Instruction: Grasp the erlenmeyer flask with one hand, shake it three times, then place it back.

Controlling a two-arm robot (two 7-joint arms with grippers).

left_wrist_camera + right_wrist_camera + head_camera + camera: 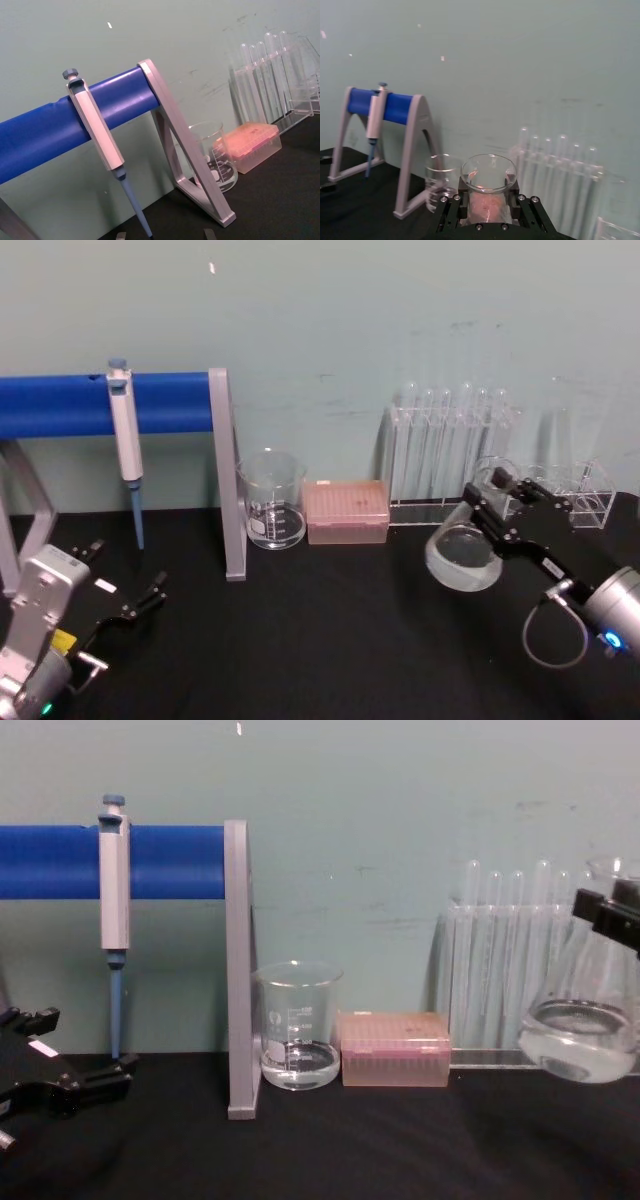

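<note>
The erlenmeyer flask (462,558) is clear glass with a little clear liquid in its wide base. It hangs tilted just above the black table at the right. My right gripper (488,492) is shut on its neck, below the flared rim. From the chest the flask (580,1040) shows in front of the test tubes, with the right gripper (610,915) at its neck. In the right wrist view the black fingers (462,195) clamp the neck on both sides under the open rim (488,172). My left gripper (130,610) rests open at the table's front left, also seen low in the chest view (60,1080).
A glass beaker (272,498) and a pink tip box (346,510) stand at the back centre. A test tube rack (450,445) and a smaller clear rack (590,490) stand behind the flask. A pipette (125,435) hangs on the blue-barred stand (225,475) at the left.
</note>
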